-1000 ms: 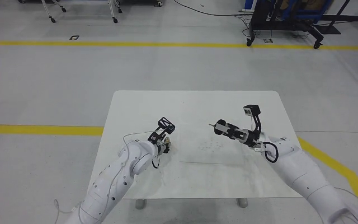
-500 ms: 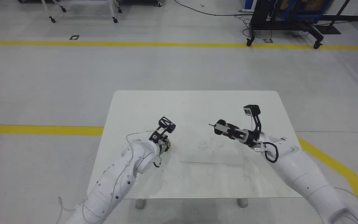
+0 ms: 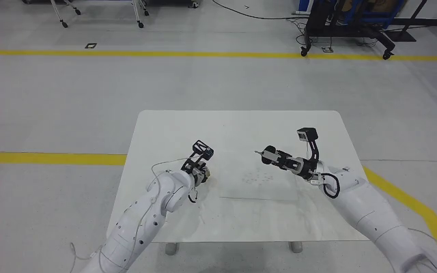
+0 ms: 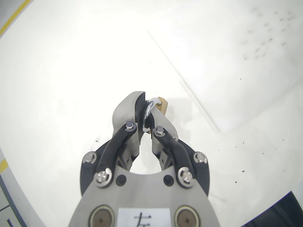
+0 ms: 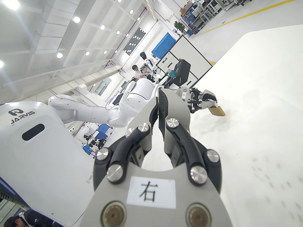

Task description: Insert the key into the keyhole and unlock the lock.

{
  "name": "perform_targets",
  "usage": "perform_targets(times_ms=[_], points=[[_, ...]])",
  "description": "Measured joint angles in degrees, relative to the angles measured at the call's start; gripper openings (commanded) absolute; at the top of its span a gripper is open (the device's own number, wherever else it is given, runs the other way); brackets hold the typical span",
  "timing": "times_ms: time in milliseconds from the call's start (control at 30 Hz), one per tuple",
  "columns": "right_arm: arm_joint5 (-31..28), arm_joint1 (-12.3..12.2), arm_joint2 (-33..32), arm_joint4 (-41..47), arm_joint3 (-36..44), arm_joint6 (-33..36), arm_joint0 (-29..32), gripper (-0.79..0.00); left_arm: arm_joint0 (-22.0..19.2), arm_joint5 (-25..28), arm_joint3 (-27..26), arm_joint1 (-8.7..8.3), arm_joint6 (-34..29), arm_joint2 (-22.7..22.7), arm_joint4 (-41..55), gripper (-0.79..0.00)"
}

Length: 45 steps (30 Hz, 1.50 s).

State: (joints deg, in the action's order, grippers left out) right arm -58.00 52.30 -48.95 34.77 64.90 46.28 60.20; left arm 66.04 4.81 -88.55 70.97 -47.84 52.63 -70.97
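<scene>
Brass lock [image 4: 163, 106] hangs just over the counter [image 3: 239, 130], left end effector [image 4: 147, 106] pinching its shackle [image 4: 148, 112]. Looks like right end effector [image 5: 158, 101] is pressed onto the key [image 3: 259, 152], well apart from lock. Both grabbed imo, insert + turn not done yet.

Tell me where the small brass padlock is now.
The small brass padlock is clamped by its silver shackle in the left end effector; the top view puts it over the white table's left half.
</scene>
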Motion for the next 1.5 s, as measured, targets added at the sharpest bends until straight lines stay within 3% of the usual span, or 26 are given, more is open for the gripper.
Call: perform_targets(times_ms=[167, 333, 567, 1033, 1133, 1267, 1500], points=[[0.00, 0.00, 0.00, 0.00, 0.00, 0.00, 0.00, -0.785, 0.72, 2.01, -0.05, 0.09, 2.03, 1.18, 2.40, -0.785], [0.00, 0.00, 0.00, 0.00, 0.00, 0.00, 0.00, -0.785, -1.84, 11.77, 7.03, -0.08, 2.70, 7.51, 22.86, -0.785], [0.00, 0.00, 0.00, 0.00, 0.00, 0.00, 0.00, -0.785, -6.47, 15.78, 16.71, 0.25, 2.11, 10.60, 40.37, -0.785], [0.00, 0.00, 0.00, 0.00, 0.00, 0.00, 0.00, -0.785, -6.90, 15.57, 18.20, 0.40, 2.39, 10.81, 42.47, -0.785], [0.00, 0.00, 0.00, 0.00, 0.00, 0.00, 0.00, -0.785, -9.18, 16.04, 22.40, 0.77, -1.44, 12.65, 53.18, -0.785], [0.00, 0.00, 0.00, 0.00, 0.00, 0.00, 0.00, -0.785, -14.92, 16.55, 31.70, 1.61, -10.70, 13.27, 71.51, -0.785], [0.00, 0.00, 0.00, 0.00, 0.00, 0.00, 0.00, -0.785, -22.82, 12.63, 43.49, 3.74, -21.31, 9.89, 85.39, -0.785]])
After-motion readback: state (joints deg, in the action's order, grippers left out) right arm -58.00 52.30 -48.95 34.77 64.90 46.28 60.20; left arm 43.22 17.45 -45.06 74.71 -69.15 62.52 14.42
